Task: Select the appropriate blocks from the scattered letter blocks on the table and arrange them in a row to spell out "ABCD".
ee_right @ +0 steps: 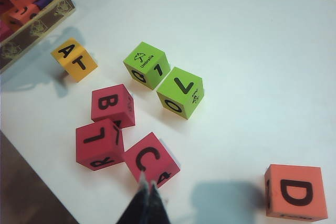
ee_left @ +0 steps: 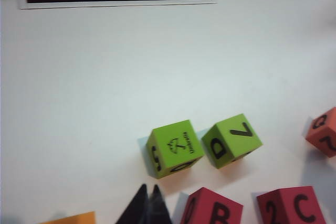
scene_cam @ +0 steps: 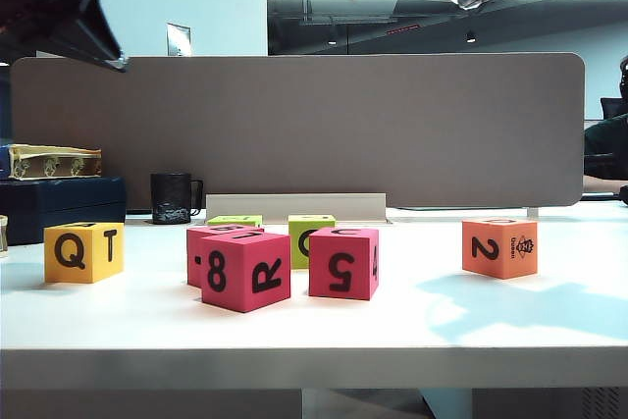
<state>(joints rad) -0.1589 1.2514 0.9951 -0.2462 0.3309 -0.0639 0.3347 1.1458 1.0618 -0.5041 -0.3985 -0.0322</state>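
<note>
Exterior view: both arms hang high, dark parts showing at the upper corners, both claws' tips in sight. On the table (scene_cam: pixel 314 326), the yellow block (scene_cam: pixel 83 251) showing Q and T sits toward the left edge, the salmon block (scene_cam: pixel 499 246) with its 2 toward the right edge, and a magenta cluster in the middle: the 8/R block (scene_cam: pixel 245 271), the 5 block (scene_cam: pixel 343 262), one more magenta half hidden behind. Two green blocks peek out at the back. Nothing is in a row yet.

Left wrist view: the left gripper (ee_left: pixel 148 196) is pressed together, holding nothing, hovering near the B block (ee_left: pixel 215 209). The C block (ee_left: pixel 294 207) lies just beside it, two green blocks (ee_left: pixel 173 148) beyond.

Right wrist view: the right gripper (ee_right: pixel 147 188) is also pinched shut and empty, hanging right over the C block's near corner (ee_right: pixel 151 159). A tops the yellow block (ee_right: pixel 74 59) near the tray-side edge; D tops the salmon block (ee_right: pixel 295 192), well apart.

My read: this is the approach, no pick made. Next, a claw must spread before descending square over its block.
</note>
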